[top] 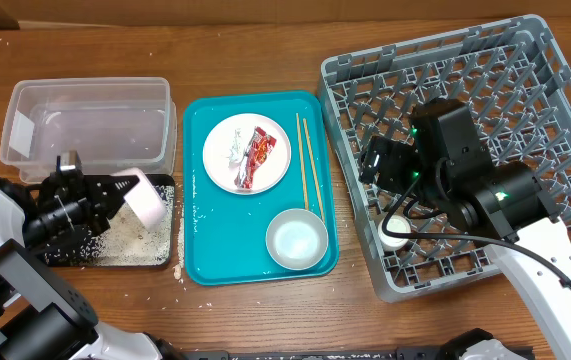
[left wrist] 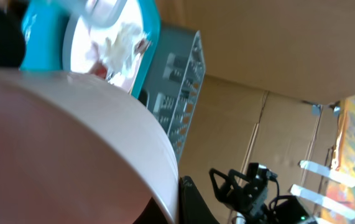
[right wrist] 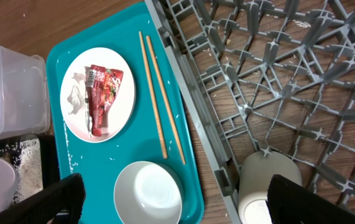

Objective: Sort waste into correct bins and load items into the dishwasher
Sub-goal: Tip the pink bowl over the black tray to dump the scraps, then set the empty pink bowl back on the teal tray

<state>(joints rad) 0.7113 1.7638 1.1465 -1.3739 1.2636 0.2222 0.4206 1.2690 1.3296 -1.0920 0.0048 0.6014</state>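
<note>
- Emptying step: tipping the small pink dish (top: 145,197), pinched in the left gripper (top: 115,190), over the rice-strewn black tray (top: 150,255).
- Hovering over the dish rack (right wrist: 276,81) with the right gripper (top: 383,160) spread; white cup (right wrist: 264,186) already inside.
- Next, probably: carrying the dish across to the teal tray.

Even bright light; left wrist view blurred.

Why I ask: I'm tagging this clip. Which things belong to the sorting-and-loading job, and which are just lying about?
Job:
red snack wrapper, paper wad, rice grains, clear tub, black tray, round plate, small pink dish, grey bowl, white cup, chopsticks, dish rack, teal tray

Lying about:
wooden table
</note>
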